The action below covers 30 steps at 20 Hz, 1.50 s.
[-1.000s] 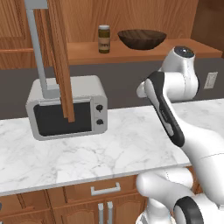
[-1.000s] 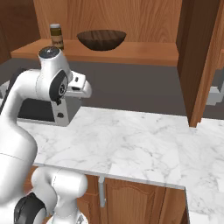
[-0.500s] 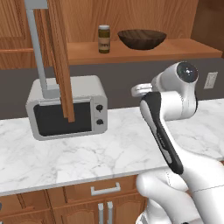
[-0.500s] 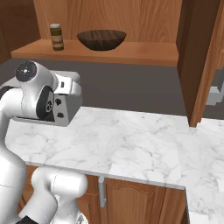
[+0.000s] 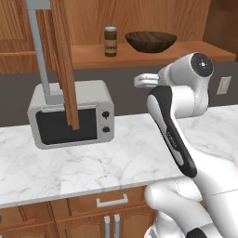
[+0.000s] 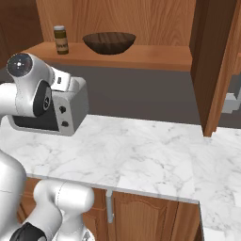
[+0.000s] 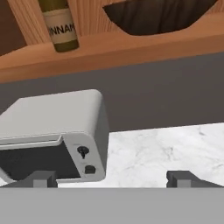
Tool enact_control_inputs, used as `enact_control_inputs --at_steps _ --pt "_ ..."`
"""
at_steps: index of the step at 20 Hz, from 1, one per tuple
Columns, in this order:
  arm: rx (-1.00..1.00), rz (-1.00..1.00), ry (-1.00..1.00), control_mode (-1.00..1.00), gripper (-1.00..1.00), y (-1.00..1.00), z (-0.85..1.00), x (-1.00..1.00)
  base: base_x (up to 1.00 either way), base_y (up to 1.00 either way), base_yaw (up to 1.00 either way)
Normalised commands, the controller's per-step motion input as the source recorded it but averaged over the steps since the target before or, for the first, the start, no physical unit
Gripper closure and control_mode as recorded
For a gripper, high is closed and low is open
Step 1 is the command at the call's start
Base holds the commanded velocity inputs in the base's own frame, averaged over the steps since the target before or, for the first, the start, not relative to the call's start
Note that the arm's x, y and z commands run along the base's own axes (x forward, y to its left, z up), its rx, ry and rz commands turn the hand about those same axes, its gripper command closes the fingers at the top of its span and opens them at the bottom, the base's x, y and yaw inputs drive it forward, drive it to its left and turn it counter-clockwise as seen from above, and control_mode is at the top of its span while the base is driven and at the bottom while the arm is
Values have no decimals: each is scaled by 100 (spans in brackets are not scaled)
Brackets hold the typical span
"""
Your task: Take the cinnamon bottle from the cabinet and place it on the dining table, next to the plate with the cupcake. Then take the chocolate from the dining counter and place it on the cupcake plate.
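**Cinnamon bottle up and left of the open gripper**

The small brown-glass cinnamon bottle with a pale label (image 7: 60, 24) stands upright near the left end of the wooden cabinet shelf (image 7: 131, 48), its long axis vertical. The gripper (image 7: 112, 178) hangs empty below it, its 2 fingers spread wide. The grey toaster oven (image 7: 57, 131) on the white marble counter (image 7: 175, 148) sits beneath; the dark wooden bowl (image 7: 157, 17) stands near the bottle's right. The open cabinet door (image 5: 62, 60) hangs left.
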Motion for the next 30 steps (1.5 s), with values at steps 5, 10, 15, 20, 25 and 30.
enact_control_inputs --at_steps 5,10,15,20,25,30 --pt "-4 0 1 -100 -100 29 48 0 0 0 0" --pt "-11 3 0 -100 -100 27 42 0 0 0 0" --pt "-15 18 0 -100 -100 21 30 0 0 0 0" --pt "-19 11 -5 -100 -100 22 25 7 0 0 0" --pt "-19 3 -15 -100 -100 15 4 4 0 0 0" --pt "-2 -1 -22 -100 -100 4 0 5 0 0 0"
